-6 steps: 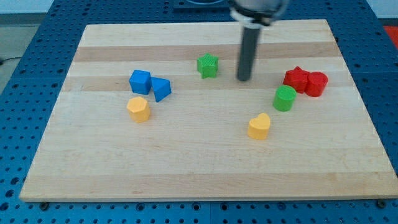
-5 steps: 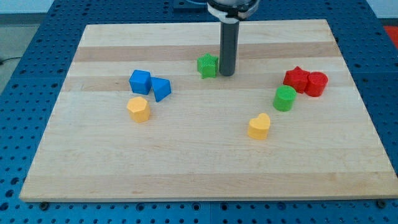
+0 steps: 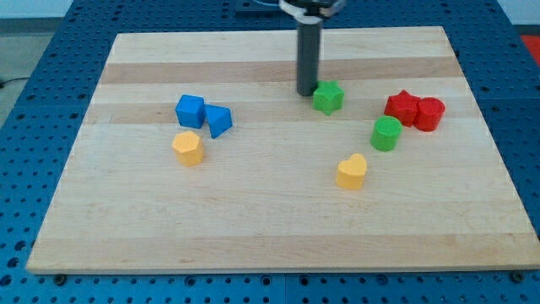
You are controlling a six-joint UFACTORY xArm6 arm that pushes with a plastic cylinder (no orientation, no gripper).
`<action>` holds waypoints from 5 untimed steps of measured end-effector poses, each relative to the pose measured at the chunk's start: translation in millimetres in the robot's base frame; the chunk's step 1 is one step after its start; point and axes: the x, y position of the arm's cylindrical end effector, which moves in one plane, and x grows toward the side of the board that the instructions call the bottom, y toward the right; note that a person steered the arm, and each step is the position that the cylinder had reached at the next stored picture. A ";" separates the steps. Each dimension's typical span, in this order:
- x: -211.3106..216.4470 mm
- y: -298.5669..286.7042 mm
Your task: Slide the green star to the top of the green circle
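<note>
My tip, a plain rod end with nothing to spread or pinch, sits against the view's left edge of the green star. The star lies on the worktop, up-left of the green circle.

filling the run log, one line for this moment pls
tip: touching green star's left | green star: up-left of green circle, apart | step: unfinished

The rod above the green star is cut off, blurred, at the view's top; red blocks' shapes unclear.
</note>
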 end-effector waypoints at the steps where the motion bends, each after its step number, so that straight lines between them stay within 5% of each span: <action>1: 22.4 5.9; 3: 44.7 64.9; 5: 45.1 -8.2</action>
